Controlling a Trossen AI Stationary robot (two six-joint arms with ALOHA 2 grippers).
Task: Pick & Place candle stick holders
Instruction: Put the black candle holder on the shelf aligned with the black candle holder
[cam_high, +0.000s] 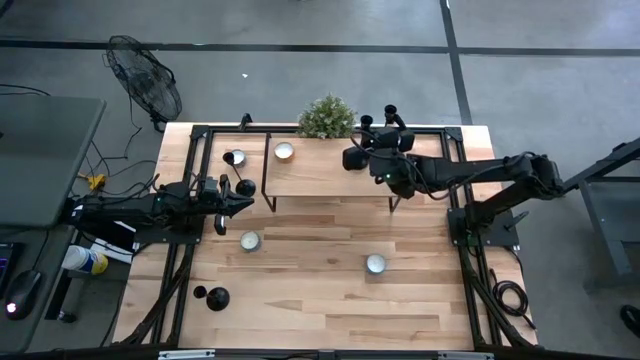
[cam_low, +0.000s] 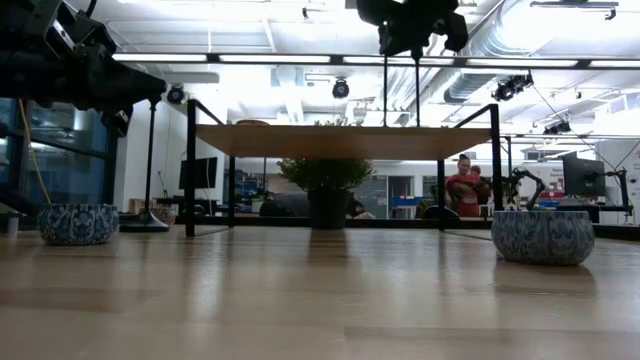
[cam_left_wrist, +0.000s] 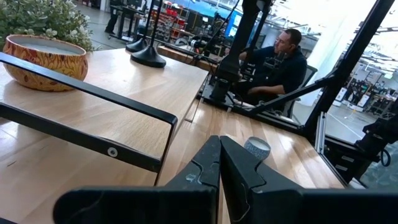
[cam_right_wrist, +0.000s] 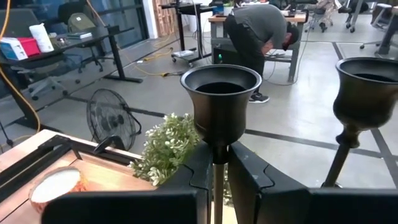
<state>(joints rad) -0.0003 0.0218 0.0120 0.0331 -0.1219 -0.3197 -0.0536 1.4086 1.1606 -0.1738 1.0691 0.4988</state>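
Note:
My right gripper (cam_high: 372, 140) is over the far right of the raised shelf (cam_high: 320, 185), shut on a tall black candle stick holder (cam_right_wrist: 221, 102). A second tall holder (cam_right_wrist: 367, 93) stands close beside it; their cups show in the high view (cam_high: 367, 122) (cam_high: 391, 112). A third holder (cam_high: 245, 187) stands at the shelf's near left corner, next to my left gripper (cam_left_wrist: 219, 163), which is shut and empty. A fourth holder (cam_high: 215, 297) stands on its base at the table's near left. My right gripper pinches the holder's thin stem (cam_right_wrist: 217, 157) between its two fingers, just below the cup. The fingers come about level from the near right and lie across the stem. The holder is upright, and its stem (cam_low: 385, 100) reaches down to the shelf top.
A plant (cam_high: 326, 117) stands at the far edge behind the shelf. Two candle bowls (cam_high: 284, 151) (cam_high: 235, 157) sit at the far left, and two more (cam_high: 250, 241) (cam_high: 375, 264) on the table in front of the shelf. People are in the room beyond.

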